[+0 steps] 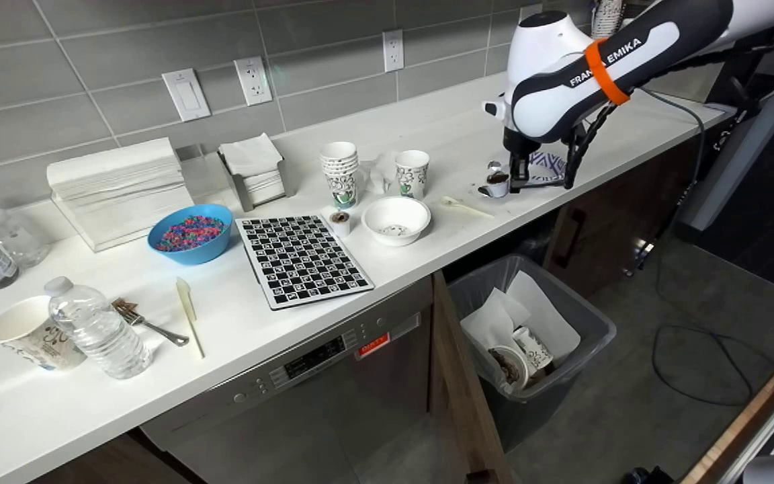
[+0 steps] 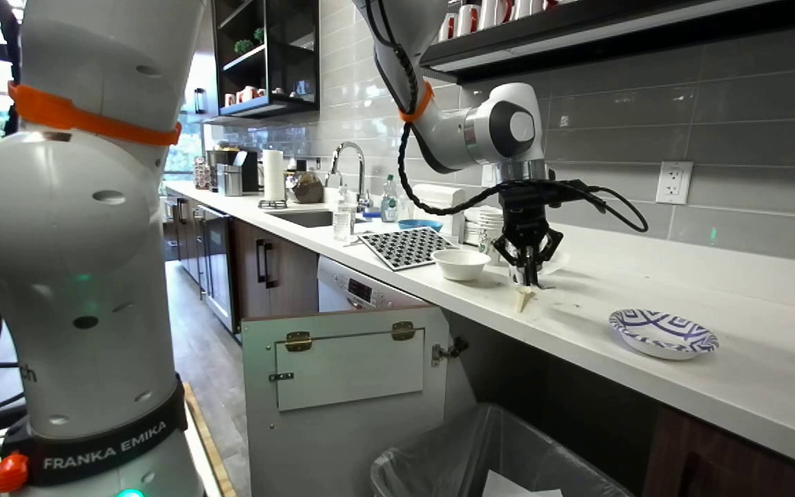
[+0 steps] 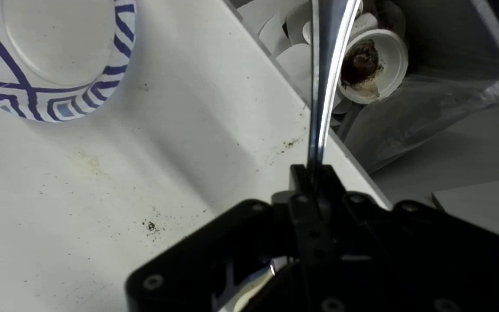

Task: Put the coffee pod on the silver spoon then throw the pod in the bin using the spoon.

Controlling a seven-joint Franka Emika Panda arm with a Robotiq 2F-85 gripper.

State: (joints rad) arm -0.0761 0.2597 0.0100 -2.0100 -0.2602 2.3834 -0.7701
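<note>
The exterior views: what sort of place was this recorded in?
A kitchen, perhaps an office's: in an exterior view, a sink with a faucet; in an exterior view, an apparent dishwasher labelled DIRTY and stacked paper cups.

at upper right in an exterior view, the arm (image 1: 548, 107) is white with black panels (image 1: 706, 30), an orange band (image 1: 604, 72) and franka emika lettering (image 1: 624, 54). a braided black cable (image 2: 432, 209) loops near centre in an exterior view; a black collar (image 2: 114, 438) sits lower left. the gripper (image 3: 313, 173), low in the wrist view, is black with round screws (image 3: 153, 282).
</note>
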